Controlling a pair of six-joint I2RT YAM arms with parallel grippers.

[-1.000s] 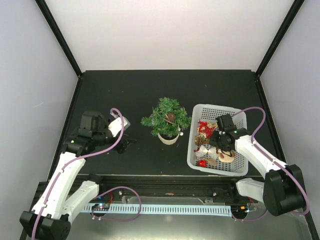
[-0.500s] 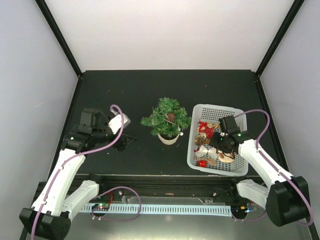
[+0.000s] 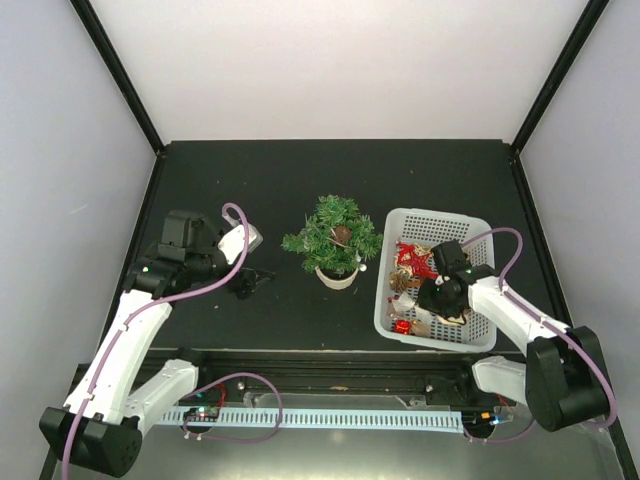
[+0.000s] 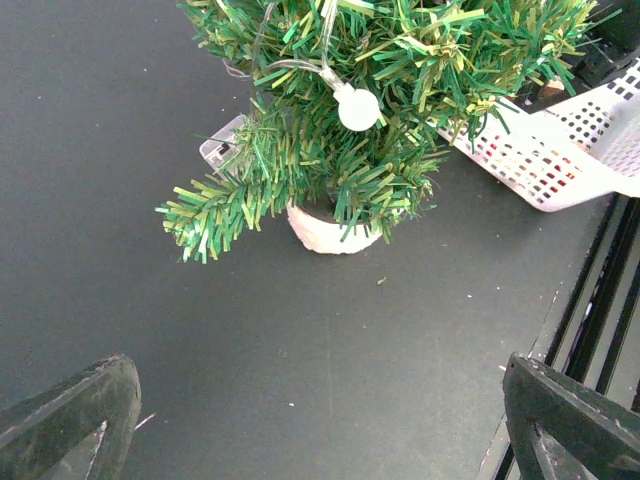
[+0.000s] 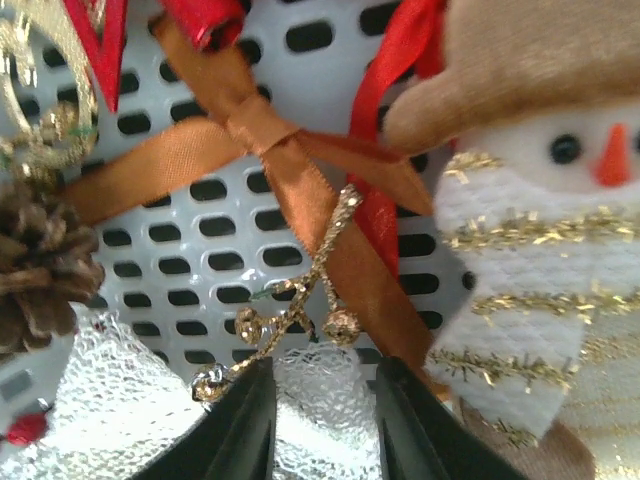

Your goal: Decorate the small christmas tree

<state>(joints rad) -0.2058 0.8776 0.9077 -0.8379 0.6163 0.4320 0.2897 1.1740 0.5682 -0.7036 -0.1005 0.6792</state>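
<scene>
Right tool [image 5: 320, 425] in basket [image 3: 440, 214], half-closed astride silver ornament [image 5: 110, 400] for a pick, grip unconfirmed; left tool [image 3: 246, 284] released, parked near tree [image 3: 335, 238], which stands on desk [image 3: 300, 180] just left of basket.

The small christmas tree [image 3: 333, 238] stands on the table [image 3: 300, 180], with the basket [image 3: 440, 214] (ornaments [image 3: 412, 262] inside) just to its right

We are reaching down into the basket with our right arm.
Our left gripper [image 4: 320, 425] is hanging with jaws spread wide; our right gripper [image 5: 322, 415] is pointing down, fingers [image 5: 245, 430] nearly together.
</scene>
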